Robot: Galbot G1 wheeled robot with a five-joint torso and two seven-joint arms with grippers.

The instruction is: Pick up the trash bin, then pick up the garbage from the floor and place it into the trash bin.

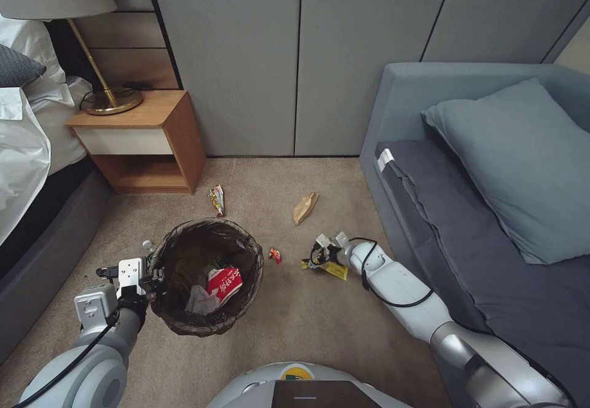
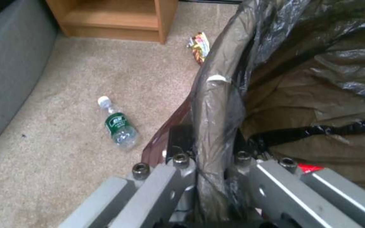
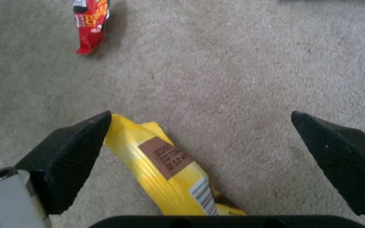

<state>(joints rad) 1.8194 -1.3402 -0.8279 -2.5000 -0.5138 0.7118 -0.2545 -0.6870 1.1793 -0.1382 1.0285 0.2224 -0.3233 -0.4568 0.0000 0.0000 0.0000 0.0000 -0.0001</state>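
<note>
Yellow wrapper pickup: centre the right gripper over the packet lying flat on the floor, close against one of the wide-apart fingers. Press the tips down into the carpet and close across the narrow width to avoid skating over the foil. Arm pose: right arm stretched low and forward beside the sofa, wrist pitched down; left gripper clamped on the bag-covered rim of the trash bin, near the packet on the robot's left.
</note>
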